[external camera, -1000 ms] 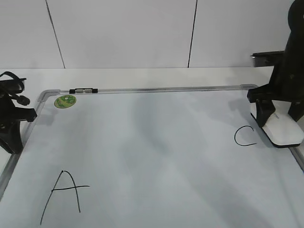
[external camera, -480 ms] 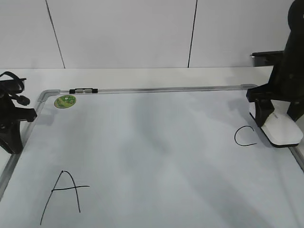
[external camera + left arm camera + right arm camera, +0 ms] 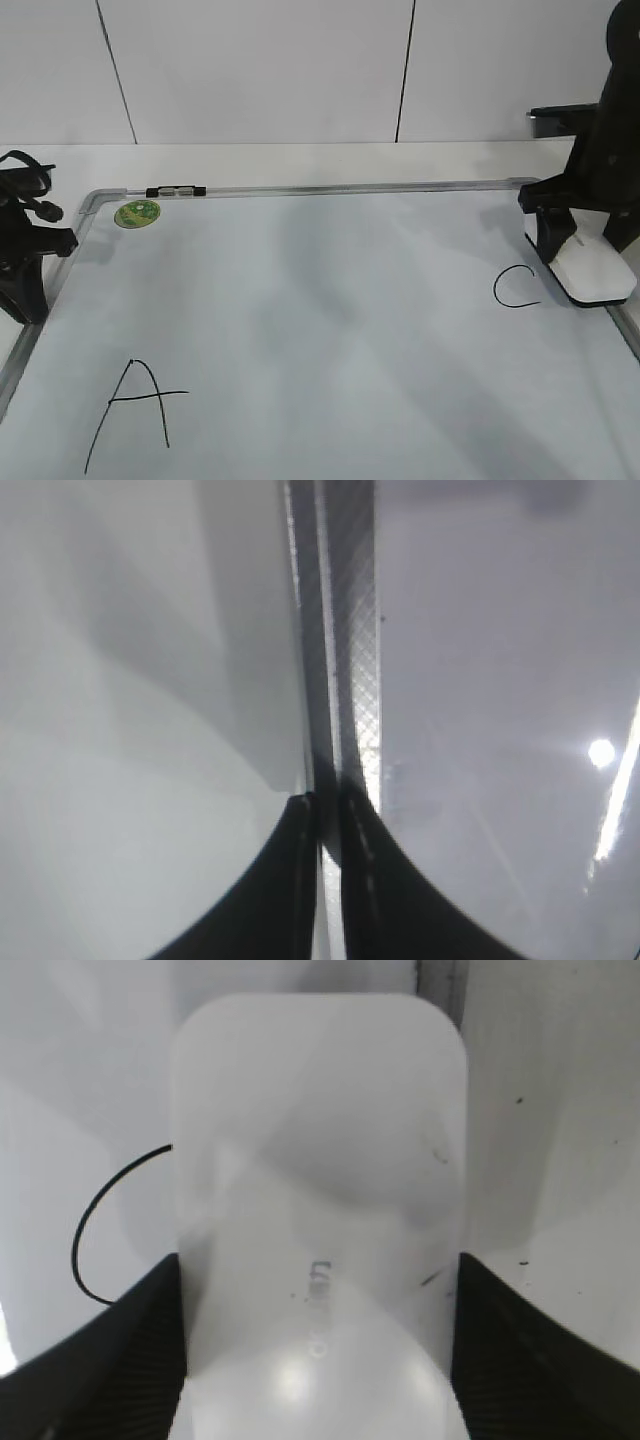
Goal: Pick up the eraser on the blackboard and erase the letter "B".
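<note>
The white eraser (image 3: 592,275) lies flat on the blackboard (image 3: 320,300) at its right edge, beside the black letter "C" (image 3: 515,288). My right gripper (image 3: 585,250) is shut on the eraser, one finger on each long side. In the right wrist view the eraser (image 3: 320,1140) fills the space between the fingers of the right gripper (image 3: 318,1280), with part of the "C" (image 3: 95,1230) to its left. No letter "B" shows in any view. My left gripper (image 3: 28,300) is shut and empty at the board's left frame; in the left wrist view it (image 3: 325,805) sits over the frame (image 3: 345,630).
A black letter "A" (image 3: 135,410) is at the board's front left. A round green sticker (image 3: 137,213) sits at the back left corner. A black marker clip (image 3: 175,190) lies on the back frame. The board's right frame (image 3: 625,325) runs beneath the eraser.
My right gripper has shifted the eraser slightly back along the board's right edge. The left arm has not moved.
</note>
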`<action>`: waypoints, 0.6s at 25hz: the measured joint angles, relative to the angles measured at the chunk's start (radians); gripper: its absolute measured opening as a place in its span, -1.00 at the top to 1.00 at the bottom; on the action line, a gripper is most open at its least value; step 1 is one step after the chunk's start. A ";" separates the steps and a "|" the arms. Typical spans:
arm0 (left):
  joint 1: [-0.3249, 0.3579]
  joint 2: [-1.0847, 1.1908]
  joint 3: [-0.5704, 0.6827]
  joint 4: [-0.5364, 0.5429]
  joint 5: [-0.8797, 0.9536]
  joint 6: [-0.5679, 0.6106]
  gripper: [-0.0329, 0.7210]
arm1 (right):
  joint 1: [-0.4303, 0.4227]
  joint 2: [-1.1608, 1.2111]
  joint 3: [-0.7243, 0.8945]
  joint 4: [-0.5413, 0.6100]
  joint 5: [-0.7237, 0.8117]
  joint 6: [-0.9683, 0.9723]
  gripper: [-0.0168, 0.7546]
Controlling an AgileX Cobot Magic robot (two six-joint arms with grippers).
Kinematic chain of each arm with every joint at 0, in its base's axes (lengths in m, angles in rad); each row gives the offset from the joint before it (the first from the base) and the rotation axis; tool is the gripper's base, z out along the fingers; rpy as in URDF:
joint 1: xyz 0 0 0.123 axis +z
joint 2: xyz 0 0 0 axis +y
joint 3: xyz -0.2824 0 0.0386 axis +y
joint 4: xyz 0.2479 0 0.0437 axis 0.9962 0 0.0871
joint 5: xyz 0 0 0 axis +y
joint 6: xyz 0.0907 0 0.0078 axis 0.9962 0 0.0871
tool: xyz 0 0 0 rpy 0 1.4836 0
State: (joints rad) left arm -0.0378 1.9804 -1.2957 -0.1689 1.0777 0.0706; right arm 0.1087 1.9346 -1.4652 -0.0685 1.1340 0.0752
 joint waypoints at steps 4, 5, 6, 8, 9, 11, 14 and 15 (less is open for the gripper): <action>0.000 0.000 0.000 -0.001 0.002 0.004 0.86 | 0.000 0.000 0.000 0.004 0.002 0.000 -0.53; 0.000 0.000 0.000 -0.001 0.002 0.004 0.87 | 0.000 0.000 0.000 0.004 0.002 0.000 -0.53; 0.000 0.000 0.000 -0.001 0.002 0.004 0.87 | 0.000 0.000 0.000 0.006 0.003 0.000 -0.53; 0.000 0.000 0.000 -0.001 0.002 0.004 0.87 | 0.000 0.000 0.000 0.008 0.003 0.000 -0.53; 0.000 0.000 0.000 -0.001 0.002 0.004 0.87 | -0.002 0.000 0.000 0.009 0.003 0.000 -0.53; 0.000 0.000 0.000 -0.003 0.002 0.004 0.87 | -0.006 0.000 0.000 0.012 0.003 0.000 -0.53; 0.000 0.000 0.000 -0.004 0.002 0.004 0.87 | -0.031 0.000 0.000 0.022 0.006 0.000 -0.53; 0.000 0.000 0.000 -0.004 0.002 0.004 0.87 | -0.042 0.000 0.000 0.031 0.006 0.000 -0.53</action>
State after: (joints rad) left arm -0.0378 1.9804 -1.2957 -0.1727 1.0800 0.0743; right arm 0.0667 1.9346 -1.4652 -0.0378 1.1399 0.0752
